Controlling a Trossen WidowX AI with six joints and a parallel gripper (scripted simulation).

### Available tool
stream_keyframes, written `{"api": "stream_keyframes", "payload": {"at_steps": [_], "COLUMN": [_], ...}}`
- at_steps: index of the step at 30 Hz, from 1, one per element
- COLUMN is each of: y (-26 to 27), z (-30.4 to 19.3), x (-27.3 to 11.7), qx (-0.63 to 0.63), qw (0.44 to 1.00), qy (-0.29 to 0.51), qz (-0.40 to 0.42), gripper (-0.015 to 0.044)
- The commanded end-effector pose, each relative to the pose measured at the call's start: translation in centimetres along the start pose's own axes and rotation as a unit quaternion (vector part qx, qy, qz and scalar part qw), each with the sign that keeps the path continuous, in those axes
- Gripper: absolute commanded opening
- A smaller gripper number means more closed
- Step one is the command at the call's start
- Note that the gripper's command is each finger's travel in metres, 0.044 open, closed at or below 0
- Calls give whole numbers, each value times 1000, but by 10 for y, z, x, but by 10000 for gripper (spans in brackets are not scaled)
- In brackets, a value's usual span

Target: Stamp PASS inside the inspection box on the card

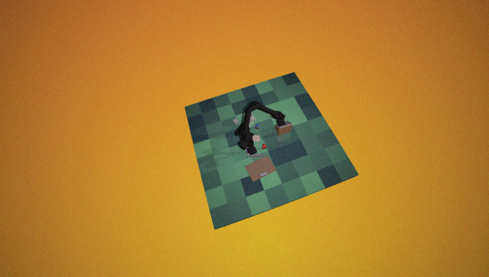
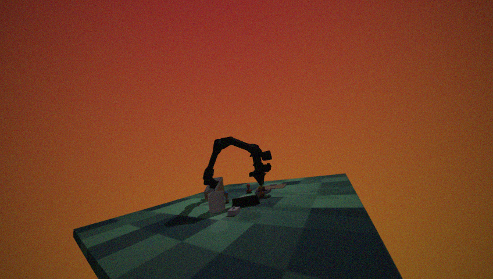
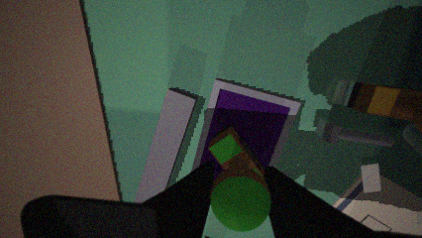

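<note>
My gripper (image 3: 239,171) (image 2: 261,183) is shut on the PASS stamp, which has a round green knob (image 3: 241,203) and a green patch on its brown body. The stamp is over the purple ink pad (image 3: 255,104) (image 1: 247,150), which has a pale rim. The stamp covers the pad's near part in the wrist view. Its underside is hidden, and I cannot tell whether it touches the pad. The pale card (image 3: 403,209) (image 1: 256,138) lies to the lower right in the wrist view, with part of its box outline visible.
A grey bar (image 3: 165,144) (image 1: 256,155) lies beside the pad, then a brown board (image 3: 45,99) (image 1: 259,167). A stamp with a yellow band (image 3: 383,101) is at the right. A red-topped stamp (image 1: 263,146) (image 2: 248,186) and a blue one (image 1: 256,126) stand near the card.
</note>
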State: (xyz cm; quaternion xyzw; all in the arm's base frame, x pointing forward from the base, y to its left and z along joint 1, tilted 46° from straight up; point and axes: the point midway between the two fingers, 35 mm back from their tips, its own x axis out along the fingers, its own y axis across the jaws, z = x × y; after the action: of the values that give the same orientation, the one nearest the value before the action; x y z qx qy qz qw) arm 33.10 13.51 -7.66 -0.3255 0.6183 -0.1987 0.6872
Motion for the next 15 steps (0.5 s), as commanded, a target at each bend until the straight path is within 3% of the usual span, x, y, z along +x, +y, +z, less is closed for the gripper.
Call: {"api": "stream_keyframes", "payload": {"at_steps": [1, 15], "y": [0, 0], "z": [0, 0], "x": [1, 4], "qx": [-2, 0], "qw": [1000, 1000], "qy": [-1, -1], "qz": [-3, -3], "gripper": [0, 0]}}
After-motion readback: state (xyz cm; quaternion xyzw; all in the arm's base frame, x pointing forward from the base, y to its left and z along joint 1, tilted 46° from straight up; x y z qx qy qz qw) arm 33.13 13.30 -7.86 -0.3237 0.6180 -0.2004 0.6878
